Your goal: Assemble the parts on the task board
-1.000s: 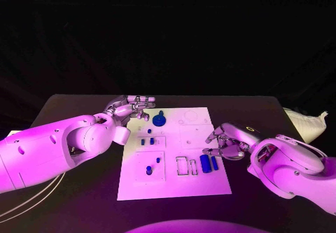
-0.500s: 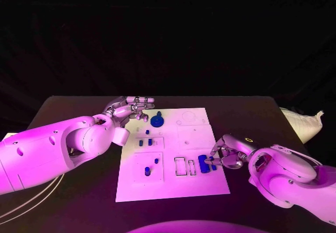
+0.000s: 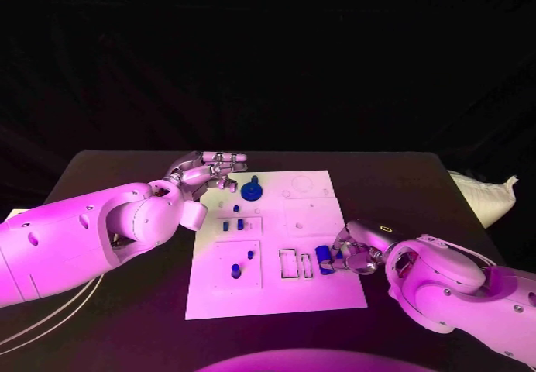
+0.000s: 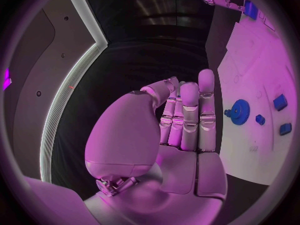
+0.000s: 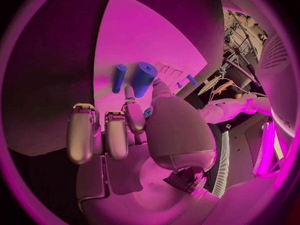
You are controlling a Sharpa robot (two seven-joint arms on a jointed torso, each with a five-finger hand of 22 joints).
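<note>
The white task board (image 3: pixel 318 294) lies mid-table. A blue gear (image 3: pixel 253 190) (image 4: pixel 239 110) stands near its far edge, and small blue pieces (image 3: pixel 232 225) (image 3: pixel 237 270) sit in its left half. My left hand (image 3: pixel 212 170) (image 4: pixel 181 120) hovers at the far left corner, fingers straight, holding nothing. My right hand (image 3: pixel 355 249) (image 5: pixel 134 130) is low at the board's right edge. Its thumb and one finger pinch the near end of the large blue block (image 3: pixel 323 259) (image 5: pixel 144 75), which lies flat. A thin blue bar (image 5: pixel 119 78) lies beside that block.
Outlined rectangular slots (image 3: pixel 297 264) sit just left of the large block. A white bag (image 3: pixel 482 195) lies at the table's right edge. Pale cables (image 3: pixel 45 318) run under my left arm, off the table's left side.
My right hand has come down and toward the table's front edge, onto the large blue block, and its fingertips have closed around the block's end. The left hand has stayed put.
</note>
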